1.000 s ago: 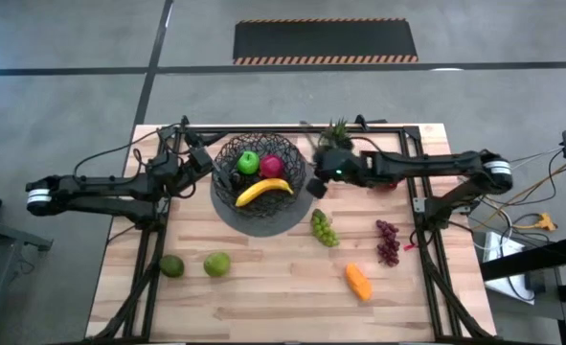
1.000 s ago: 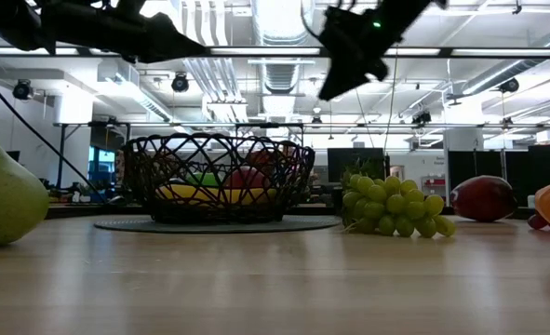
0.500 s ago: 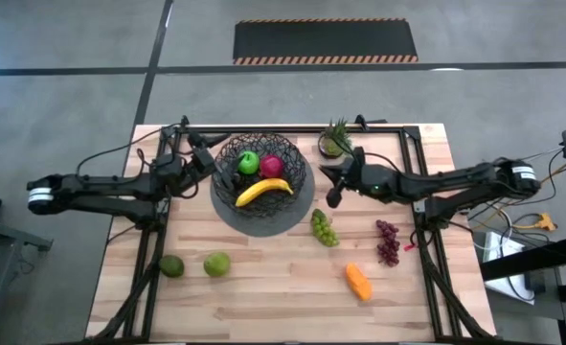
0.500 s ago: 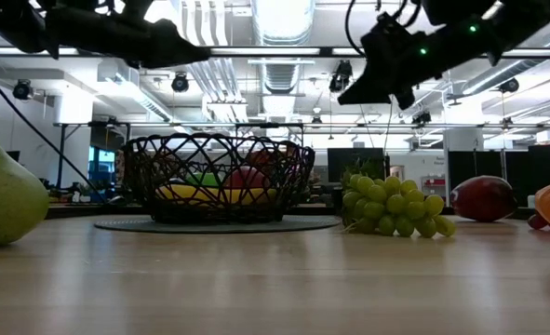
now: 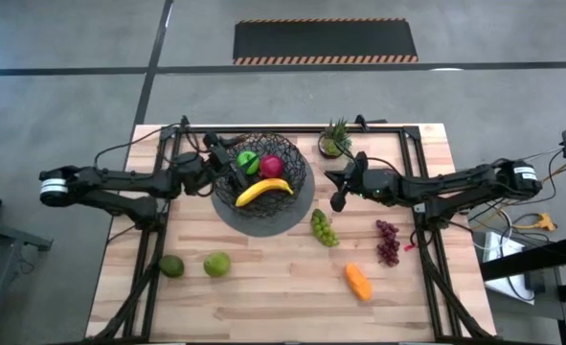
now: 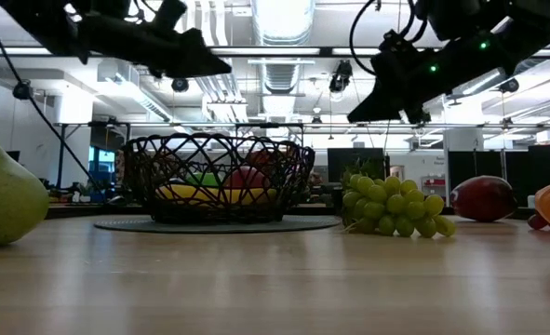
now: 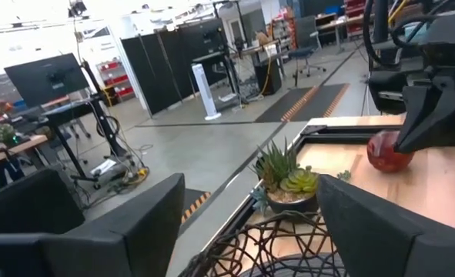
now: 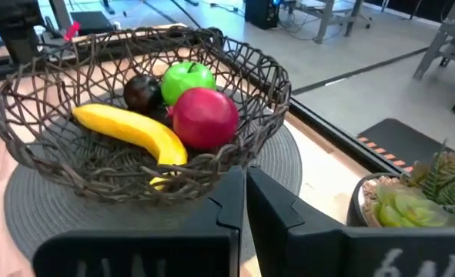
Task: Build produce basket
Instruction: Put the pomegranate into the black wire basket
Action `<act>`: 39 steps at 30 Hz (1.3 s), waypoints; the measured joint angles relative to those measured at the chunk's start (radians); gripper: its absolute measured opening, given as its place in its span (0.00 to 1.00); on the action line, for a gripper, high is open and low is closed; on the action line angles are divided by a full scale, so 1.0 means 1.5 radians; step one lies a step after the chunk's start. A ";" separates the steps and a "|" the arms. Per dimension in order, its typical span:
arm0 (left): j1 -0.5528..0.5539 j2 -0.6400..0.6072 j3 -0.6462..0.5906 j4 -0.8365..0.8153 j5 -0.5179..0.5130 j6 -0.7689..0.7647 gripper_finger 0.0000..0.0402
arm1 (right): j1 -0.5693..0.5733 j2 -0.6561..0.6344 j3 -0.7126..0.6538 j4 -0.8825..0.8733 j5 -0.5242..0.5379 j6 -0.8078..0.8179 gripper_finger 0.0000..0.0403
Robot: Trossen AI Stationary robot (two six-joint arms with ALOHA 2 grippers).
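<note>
The black wire basket stands on a grey round mat at the table's far middle. It holds a yellow banana, a green apple, a red apple and a dark round fruit. My left gripper is open and empty above the basket's left rim; its wrist view shows its fingers wide apart. My right gripper is shut and empty, in the air to the right of the basket, above the green grapes.
Purple grapes, an orange piece, a lime and a pear lie on the near half of the table. A second red apple lies under my right arm. A small potted plant stands at the far edge.
My left gripper has gone toward the table's right, from beside the basket to above its left rim. My right gripper has drawn away from the basket's right rim toward the table's right and near side and has sunk a little.
</note>
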 joint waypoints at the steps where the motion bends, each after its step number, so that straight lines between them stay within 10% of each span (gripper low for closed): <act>1: 0.001 0.012 0.010 0.002 0.000 0.000 0.66 | -0.001 0.007 0.001 0.020 0.006 0.014 0.02; 7: 0.005 0.077 0.079 -0.030 0.001 0.006 0.51 | -0.006 0.024 0.034 -0.019 0.089 0.079 0.05; 19: 0.034 0.186 0.177 -0.261 0.098 -0.041 0.02 | -0.004 0.026 0.049 -0.056 -0.019 0.031 0.04; 27: 0.072 0.251 0.222 -0.429 0.190 -0.054 0.00 | -0.004 0.024 0.049 -0.062 -0.019 0.026 0.04; 39: 0.086 0.301 0.247 -0.401 0.186 -0.052 0.00 | -0.005 0.024 0.049 -0.068 -0.018 0.029 0.04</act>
